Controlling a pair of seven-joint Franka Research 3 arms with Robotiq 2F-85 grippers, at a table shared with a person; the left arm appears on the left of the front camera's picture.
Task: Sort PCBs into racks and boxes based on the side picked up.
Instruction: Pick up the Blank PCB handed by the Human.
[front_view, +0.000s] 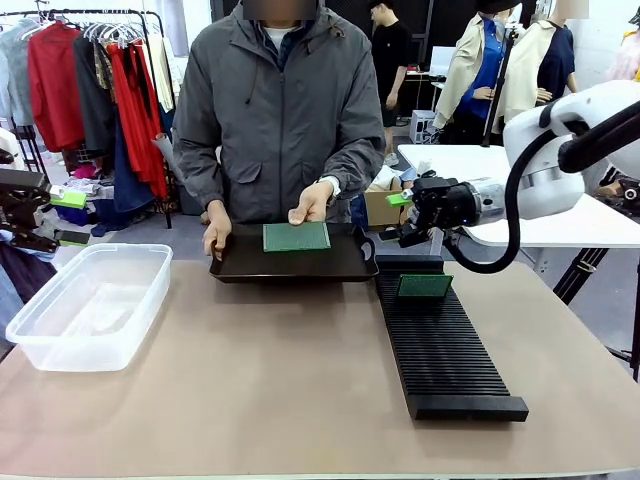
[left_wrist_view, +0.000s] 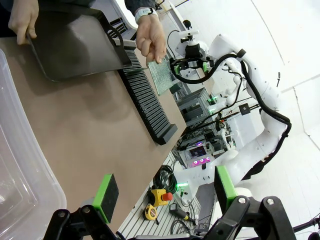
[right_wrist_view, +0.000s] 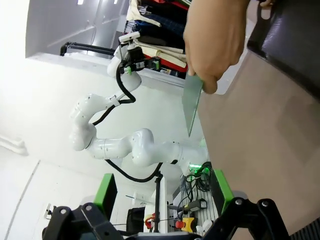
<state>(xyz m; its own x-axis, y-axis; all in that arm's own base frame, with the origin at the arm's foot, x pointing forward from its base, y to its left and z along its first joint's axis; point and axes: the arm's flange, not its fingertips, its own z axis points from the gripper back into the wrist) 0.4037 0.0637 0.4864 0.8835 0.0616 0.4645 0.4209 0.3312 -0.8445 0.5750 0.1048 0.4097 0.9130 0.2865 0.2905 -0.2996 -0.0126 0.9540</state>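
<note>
Beige surface (front_view: 250, 390): a PCB (front_view: 296, 237) is held by a person's hand (front_view: 312, 204) just ahead of the right fingers (front_view: 400, 198); these and the left fingers (front_view: 68, 198) are spread, empty. Its free edge should be pinched squarely.

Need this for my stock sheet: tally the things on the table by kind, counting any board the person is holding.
PCBs: 2
Black rack: 1
Clear box: 1
Black tray: 1
Total: 5
</note>
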